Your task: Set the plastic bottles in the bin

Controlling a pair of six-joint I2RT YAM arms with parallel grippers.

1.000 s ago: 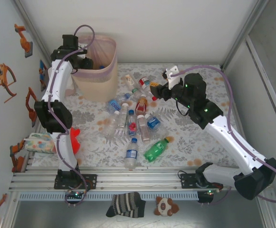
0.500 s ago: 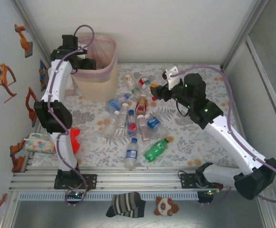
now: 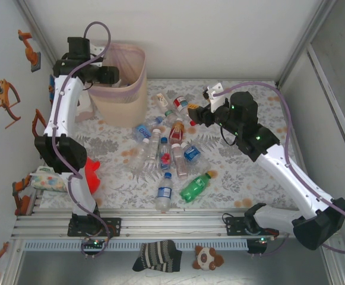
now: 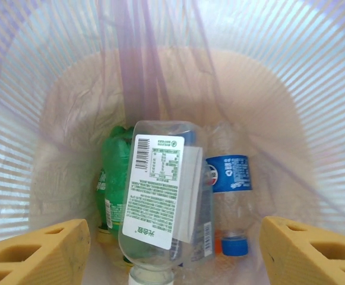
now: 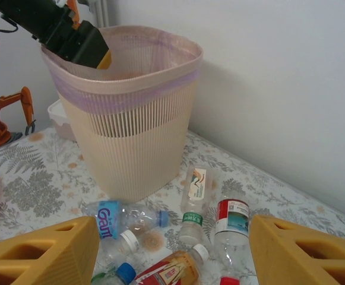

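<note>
Inside the ribbed, pink-lined bin (image 4: 315,89), clear and green plastic bottles (image 4: 160,196).

Striped sock (image 3: 156,256) nxt to plush toy (image 3: 208,257), btm edge.

Top cam: we look down from high behind, far off, over whole table (image 3: 231,184). L wrist cam: close, straight down into bin (image 4: 315,89). R wrist cam: low, facing bin side-on. All 3 share bin.

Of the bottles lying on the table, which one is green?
The green plastic bottle at the pile's near edge, right of a blue-capped clear bottle; the rest are clear or amber.
</note>
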